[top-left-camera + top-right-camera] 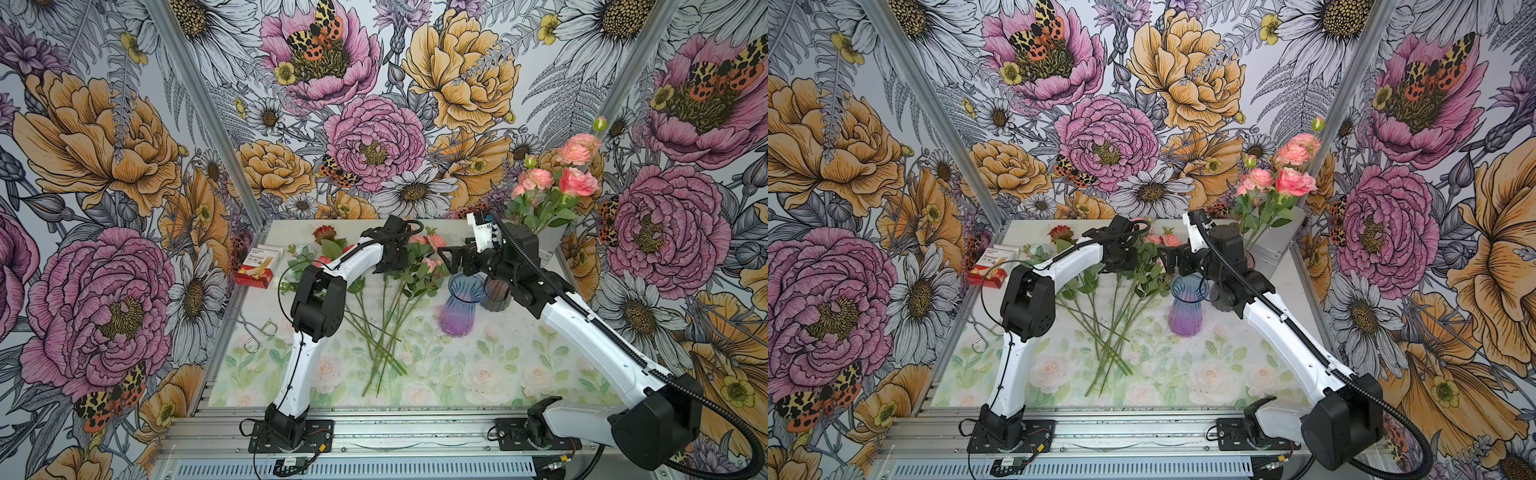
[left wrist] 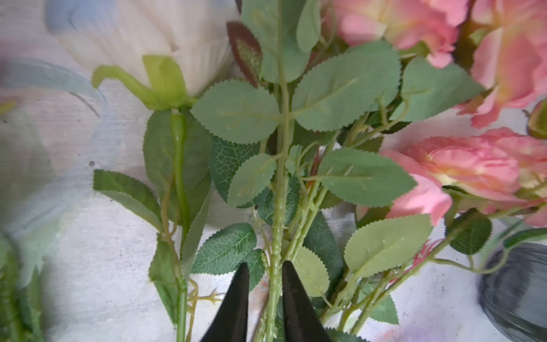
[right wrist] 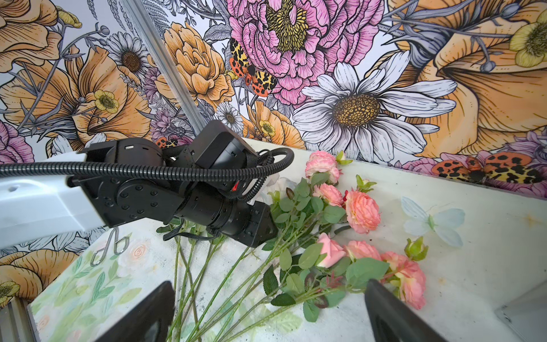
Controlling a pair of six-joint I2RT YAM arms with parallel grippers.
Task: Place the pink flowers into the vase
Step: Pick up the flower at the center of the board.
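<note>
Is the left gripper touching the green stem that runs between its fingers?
Cannot tell. The left wrist view shows the left gripper straddling the green stem: a gap at one finger, none plain at the other.

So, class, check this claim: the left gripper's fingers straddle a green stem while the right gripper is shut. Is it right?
No. The right gripper is open: the right wrist view shows its fingers far apart. The left gripper does straddle a green stem.

Some pink flowers (image 1: 577,183) stand in vase (image 1: 550,245), others flat.
</note>
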